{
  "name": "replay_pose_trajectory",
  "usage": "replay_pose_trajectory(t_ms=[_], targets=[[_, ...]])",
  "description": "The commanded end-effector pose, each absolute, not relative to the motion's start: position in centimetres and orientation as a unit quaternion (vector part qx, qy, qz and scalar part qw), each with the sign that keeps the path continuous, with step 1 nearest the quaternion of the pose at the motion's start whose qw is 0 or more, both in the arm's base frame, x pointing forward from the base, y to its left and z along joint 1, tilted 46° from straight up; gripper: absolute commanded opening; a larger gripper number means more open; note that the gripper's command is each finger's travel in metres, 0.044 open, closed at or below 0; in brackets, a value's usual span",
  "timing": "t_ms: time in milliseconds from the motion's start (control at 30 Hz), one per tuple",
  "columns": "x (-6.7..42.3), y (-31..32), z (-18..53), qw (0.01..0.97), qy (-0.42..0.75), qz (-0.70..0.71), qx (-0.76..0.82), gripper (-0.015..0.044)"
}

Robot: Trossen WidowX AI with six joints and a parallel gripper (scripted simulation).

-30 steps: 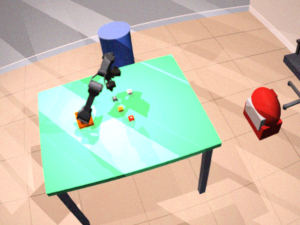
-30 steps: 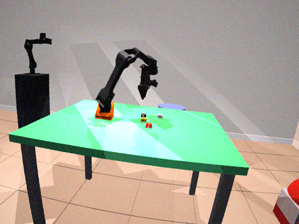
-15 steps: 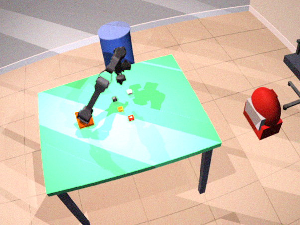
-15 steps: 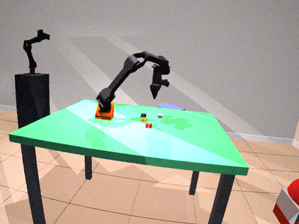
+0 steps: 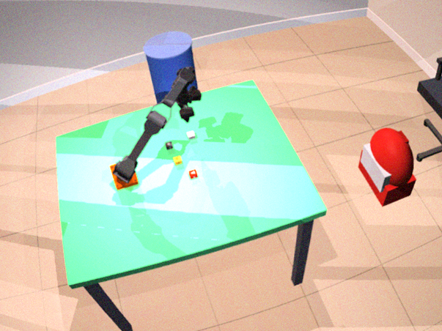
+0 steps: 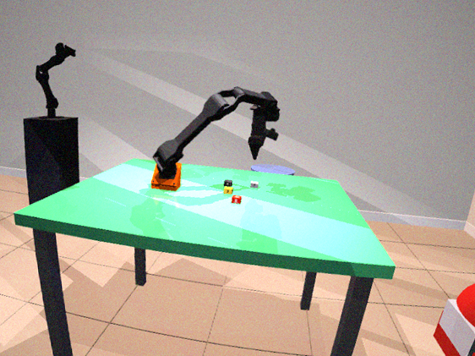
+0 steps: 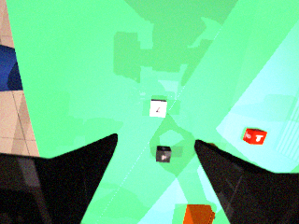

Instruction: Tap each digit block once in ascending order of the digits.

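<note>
A white block (image 5: pixel 191 134) (image 6: pixel 253 185) (image 7: pixel 158 108) sits toward the table's back; its dark digit looks like a 7. A black block (image 5: pixel 169 145) (image 6: pixel 228 182) (image 7: pixel 163 154) is nearer the arm's base, its digit too small to read surely. A yellow block (image 5: pixel 177 161) (image 6: pixel 228 190) stands beside it, mostly hidden behind a finger in the wrist view. A red block (image 5: pixel 193 174) (image 6: pixel 235 199) (image 7: pixel 255 136) stands farthest from the black one; its digit is unclear. My gripper (image 5: pixel 185 119) (image 6: pixel 254 157) (image 7: pixel 156 140) is open and empty, high above the table near the white block, touching nothing.
The green table (image 5: pixel 195 230) (image 6: pixel 191 237) carries the arm's orange base (image 5: pixel 117 184) (image 6: pixel 166 184) (image 7: pixel 198 215). A blue cylinder (image 5: pixel 168 46) (image 6: pixel 271 170) (image 7: pixel 8 70) stands behind the table's back edge. A second dark arm (image 6: pixel 45 83) stands on a black pedestal away from the table.
</note>
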State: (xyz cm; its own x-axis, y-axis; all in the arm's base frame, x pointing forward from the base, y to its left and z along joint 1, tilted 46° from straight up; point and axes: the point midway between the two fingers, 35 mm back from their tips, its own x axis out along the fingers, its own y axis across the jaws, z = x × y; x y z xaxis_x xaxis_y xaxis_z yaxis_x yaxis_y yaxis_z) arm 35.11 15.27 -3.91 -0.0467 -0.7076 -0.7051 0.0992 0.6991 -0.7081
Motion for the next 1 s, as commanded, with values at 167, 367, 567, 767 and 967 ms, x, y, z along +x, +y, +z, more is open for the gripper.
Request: replay_pose_trajectory(t_ms=[167, 367, 567, 767, 967], targets=[[35.3, 15.3, -3.8, 0.651, 0.653, -0.309, -0.234, 0.04], [34.2, 14.1, -1.7, 0.651, 0.653, -0.309, -0.235, 0.04], [30.6, 10.7, 2.7, 0.649, 0.653, -0.309, -0.236, 0.04], [25.8, 6.7, 5.8, 0.648, 0.654, -0.31, -0.237, 0.04], [24.6, 5.7, 6.3, 0.648, 0.654, -0.31, -0.238, 0.04]])
